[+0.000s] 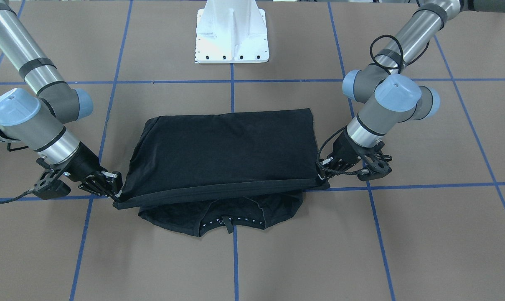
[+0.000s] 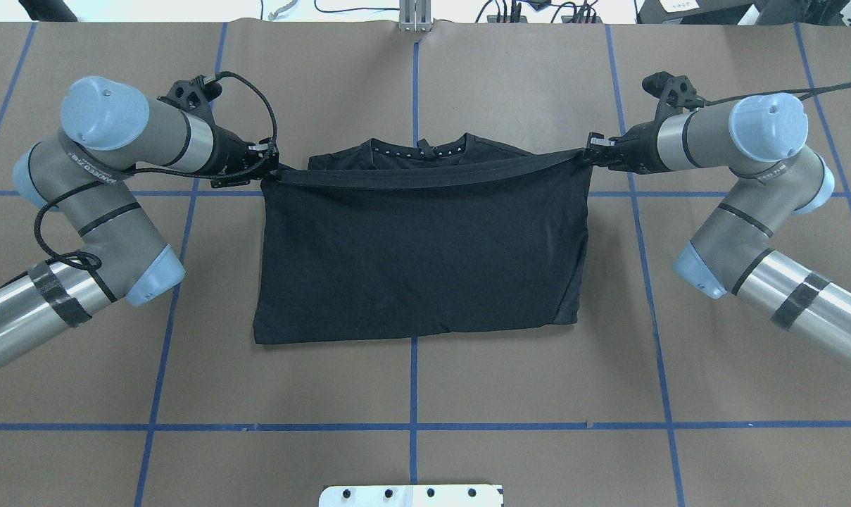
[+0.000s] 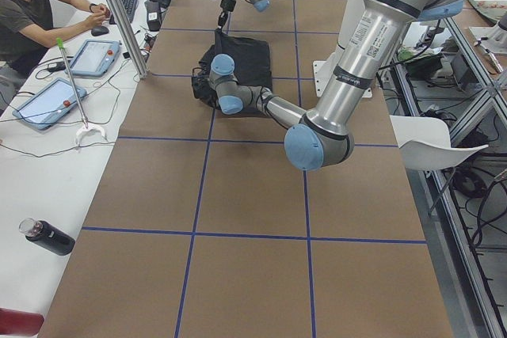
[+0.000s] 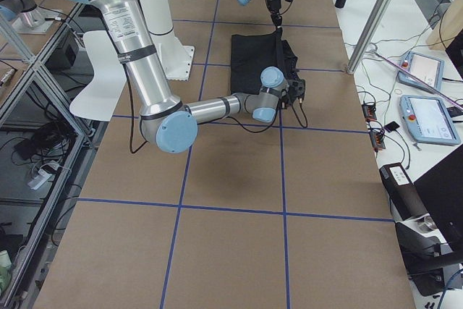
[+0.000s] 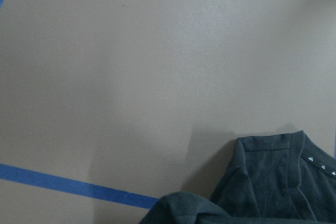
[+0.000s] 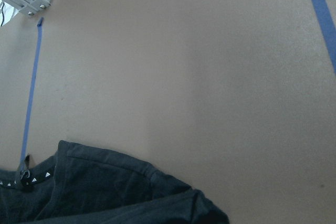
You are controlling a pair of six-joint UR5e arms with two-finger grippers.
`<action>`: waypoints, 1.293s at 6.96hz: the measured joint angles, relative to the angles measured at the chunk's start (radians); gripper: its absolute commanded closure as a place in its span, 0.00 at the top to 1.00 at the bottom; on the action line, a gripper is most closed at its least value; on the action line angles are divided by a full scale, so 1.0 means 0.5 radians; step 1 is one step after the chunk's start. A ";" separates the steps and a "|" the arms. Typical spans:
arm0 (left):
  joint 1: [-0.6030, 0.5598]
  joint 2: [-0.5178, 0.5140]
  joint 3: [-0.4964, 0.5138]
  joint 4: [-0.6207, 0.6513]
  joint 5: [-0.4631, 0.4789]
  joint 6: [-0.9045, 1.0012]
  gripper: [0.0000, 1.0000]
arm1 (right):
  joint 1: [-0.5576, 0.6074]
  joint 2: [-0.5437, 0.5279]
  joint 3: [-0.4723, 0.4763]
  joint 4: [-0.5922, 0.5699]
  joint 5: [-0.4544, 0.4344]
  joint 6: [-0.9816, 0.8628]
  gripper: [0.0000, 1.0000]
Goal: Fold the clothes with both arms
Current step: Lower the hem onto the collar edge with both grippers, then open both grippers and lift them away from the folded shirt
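Observation:
The black T-shirt (image 1: 223, 150) (image 2: 418, 260) lies on the brown table, plain back up and folded over itself. Its collar (image 1: 231, 221) (image 2: 418, 148) pokes out past the lifted hem on the side far from the robot. My left gripper (image 1: 322, 177) (image 2: 274, 169) is shut on one corner of that hem. At the other corner my right gripper (image 1: 118, 194) (image 2: 587, 151) is also shut on the cloth. The hem is stretched taut between them, just above the collar. The wrist views show the collar area (image 5: 273, 182) (image 6: 105, 192) from above, beyond the held edge.
The white pedestal base (image 1: 232, 37) (image 2: 411, 495) stands at the robot's side of the table. Blue tape lines (image 2: 414, 426) grid the surface. A person (image 3: 32, 13) sits at a side table with tablets (image 3: 47, 102) and a bottle (image 3: 47, 237).

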 measured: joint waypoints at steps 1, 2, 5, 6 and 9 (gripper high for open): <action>-0.003 0.000 -0.007 -0.001 -0.001 0.000 0.81 | 0.000 0.001 0.001 -0.001 0.001 0.000 0.51; -0.005 0.000 -0.012 -0.001 0.000 0.000 1.00 | 0.001 0.009 0.001 -0.003 0.001 0.005 1.00; -0.015 0.006 -0.044 0.002 0.026 -0.005 1.00 | 0.006 0.043 -0.002 -0.015 0.001 0.020 1.00; -0.026 0.009 -0.068 0.003 0.030 -0.005 1.00 | 0.014 0.060 -0.001 -0.029 0.005 0.021 1.00; -0.111 0.053 -0.183 0.012 0.017 0.004 1.00 | 0.027 0.063 0.064 -0.059 0.056 0.027 1.00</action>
